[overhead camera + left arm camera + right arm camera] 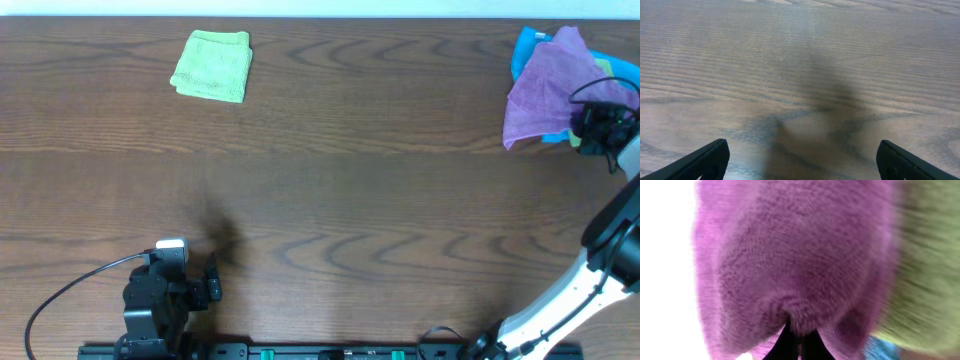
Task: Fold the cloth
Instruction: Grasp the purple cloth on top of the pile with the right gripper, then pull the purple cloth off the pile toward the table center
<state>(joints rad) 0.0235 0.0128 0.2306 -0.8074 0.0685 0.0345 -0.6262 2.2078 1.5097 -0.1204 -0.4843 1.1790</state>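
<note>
Dark brown wood-grain laminate covers the table (380,200), its surface smooth and matte with long wavy streaks running side to side.

Farthest left we see the left gripper (212,287), black and angular, its jaws spread wide over bare wood with nothing between them. In the left wrist view, only the two dark fingertips (705,160) show at the lower corners, and a soft shadow lies on the grain ahead of them. Well beyond this gripper, toward the far edge of the table, lies the lime-green towel (212,65). It is a plush, roughly square pad folded flat, with slightly ragged edges.

Across a wide stretch of table to the right, we come to the cloth (545,85), a fuzzy orchid-purple microfiber. It sits just left of the right gripper (799,337) and reaches beyond it. It is bunched rather than flat, narrow and peaked at its far end and broader at its near end. Its long axis runs from the far edge toward the near side, and the near end leans a little left. It drapes over a bright blue towel.

The right gripper's black fingers are closed tight on a fold of the cloth. In the right wrist view, the purple pile bulges above the pinch. To the right of the fingers there is a blurred green fuzzy fabric (930,280).
</note>
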